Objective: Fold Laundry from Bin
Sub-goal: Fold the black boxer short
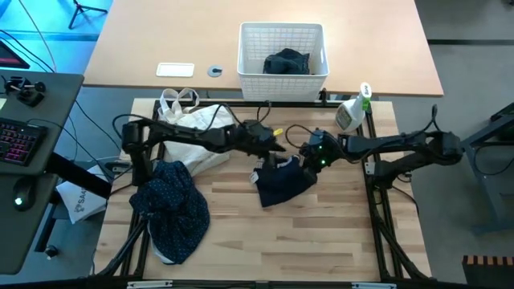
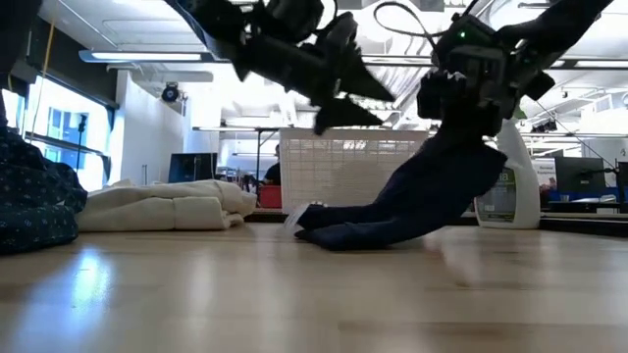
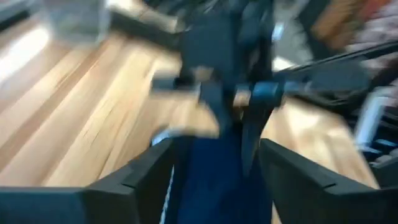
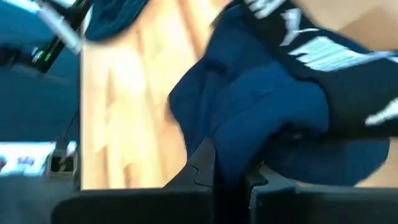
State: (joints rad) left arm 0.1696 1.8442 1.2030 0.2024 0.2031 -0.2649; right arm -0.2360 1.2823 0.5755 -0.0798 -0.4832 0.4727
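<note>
A dark navy piece of laundry [image 1: 281, 183] lies mid-table, one end raised. My right gripper [image 4: 231, 177] is shut on that end; in the low view it [image 2: 459, 103] stands above the table. My left gripper [image 2: 339, 98] hangs open just left of it, above the cloth and clear of it; its wrist view shows navy cloth [image 3: 211, 186] beyond the spread fingers. A navy dotted shirt [image 1: 173, 205] lies heaped at the table's left. The white lattice bin [image 1: 250, 48] stands at the far edge with a dark garment [image 1: 287, 62] inside. My right gripper pinches a bunched fold of the navy piece [image 4: 249, 149] between its two fingers, coming from the table's right and slanting down. How many layers it has does not show. The cloth hangs slanting from the fingers, and its lower end [image 2: 329, 235] rests on the table.
A cream-white cloth bag [image 1: 197, 128] lies at the far left of the table, under my left arm. A spray bottle [image 1: 352, 112] stands at the far right corner. Bare wood [image 1: 281, 249] stretches along the near half of the table.
</note>
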